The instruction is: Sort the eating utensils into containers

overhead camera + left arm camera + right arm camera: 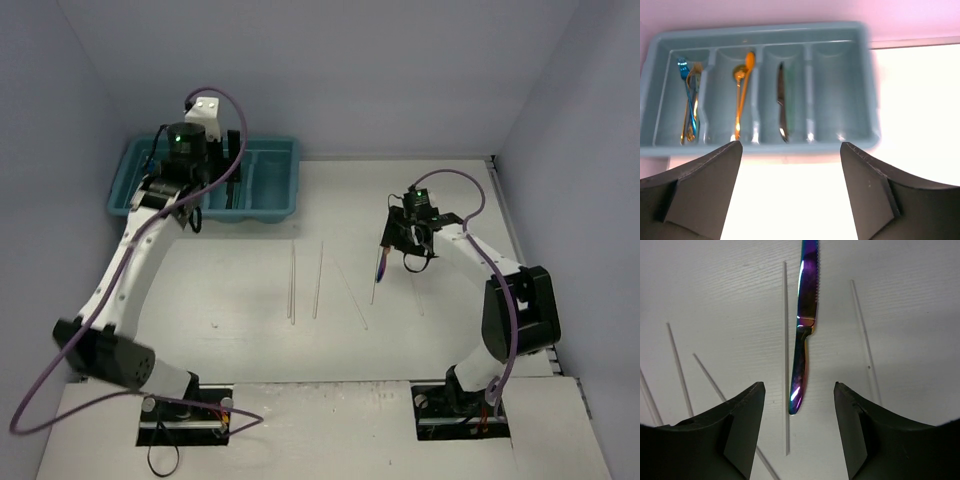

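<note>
The containers are four long compartments of one teal tray (285, 212) at the back left. In the left wrist view the tray (765, 30) holds blue and gold forks (690, 102), gold and orange spoons (742, 92) and a dark knife (782, 105), each kind in its own compartment. My left gripper (790, 146) hangs open and empty just short of the tray's near wall (190, 212). An iridescent purple knife (805, 315) lies flat on the table (382, 265). My right gripper (798, 386) stands open with the knife's handle end below its fingers, not touching it (390, 245).
Several thin pale sticks lie on the white table: two nearly parallel (292, 285) (318, 280), one slanted (350, 295), and others beside the knife (785, 340) (862, 335). The tray's rightmost compartment (835, 90) looks bare. Grey walls enclose the table on three sides.
</note>
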Motion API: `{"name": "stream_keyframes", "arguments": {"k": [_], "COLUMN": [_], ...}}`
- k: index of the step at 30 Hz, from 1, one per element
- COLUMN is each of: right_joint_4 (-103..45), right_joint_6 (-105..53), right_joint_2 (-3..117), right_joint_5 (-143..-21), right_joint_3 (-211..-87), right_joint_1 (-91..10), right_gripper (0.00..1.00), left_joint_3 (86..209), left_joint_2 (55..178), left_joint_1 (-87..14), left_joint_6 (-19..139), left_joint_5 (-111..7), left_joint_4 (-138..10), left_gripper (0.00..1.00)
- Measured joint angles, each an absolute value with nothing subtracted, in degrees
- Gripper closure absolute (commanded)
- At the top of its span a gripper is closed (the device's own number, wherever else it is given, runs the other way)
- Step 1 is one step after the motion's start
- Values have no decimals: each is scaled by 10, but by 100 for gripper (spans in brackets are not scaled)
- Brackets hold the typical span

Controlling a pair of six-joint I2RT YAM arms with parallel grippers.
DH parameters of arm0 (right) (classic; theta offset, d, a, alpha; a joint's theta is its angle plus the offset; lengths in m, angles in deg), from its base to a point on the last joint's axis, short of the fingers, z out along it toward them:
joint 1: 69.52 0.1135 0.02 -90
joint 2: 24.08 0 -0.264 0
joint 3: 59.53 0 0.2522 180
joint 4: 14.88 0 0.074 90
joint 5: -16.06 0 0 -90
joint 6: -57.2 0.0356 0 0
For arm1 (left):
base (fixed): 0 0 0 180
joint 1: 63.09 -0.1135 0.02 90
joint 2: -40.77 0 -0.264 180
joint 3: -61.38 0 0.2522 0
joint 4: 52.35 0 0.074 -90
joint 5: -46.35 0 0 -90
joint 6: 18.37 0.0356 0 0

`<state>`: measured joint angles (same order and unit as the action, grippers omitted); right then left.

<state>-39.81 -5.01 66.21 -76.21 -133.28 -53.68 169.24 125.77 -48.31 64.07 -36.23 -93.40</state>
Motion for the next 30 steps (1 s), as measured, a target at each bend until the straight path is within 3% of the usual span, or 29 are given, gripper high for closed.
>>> {"name": "stream_keyframes", "arguments": {"k": [8, 15, 24, 30], "right_joint_4": [-411, -415, -415, -411], "right_joint_6": [-48, -44, -37, -30], "right_joint_2": [748, 797, 827, 836], "right_joint_5": [-708, -680, -661, -658], "right_joint_3": [-1370, -1388, -1408, -1414], "right_joint_1": [-522, -505, -500, -497], "right_gripper": [53, 59, 69, 69], "left_joint_3": [1471, 1324, 1278, 1278], "left_joint_2": [1036, 983, 941, 941], "left_joint_1": [-469, -471, -471, -471], "left_joint_6": [620, 619, 617, 617], "left_joint_5": [-372, -369, -361, -361], "left_joint_4": [-934, -954, -945, -937], "left_gripper": [23, 23, 23, 23]}}
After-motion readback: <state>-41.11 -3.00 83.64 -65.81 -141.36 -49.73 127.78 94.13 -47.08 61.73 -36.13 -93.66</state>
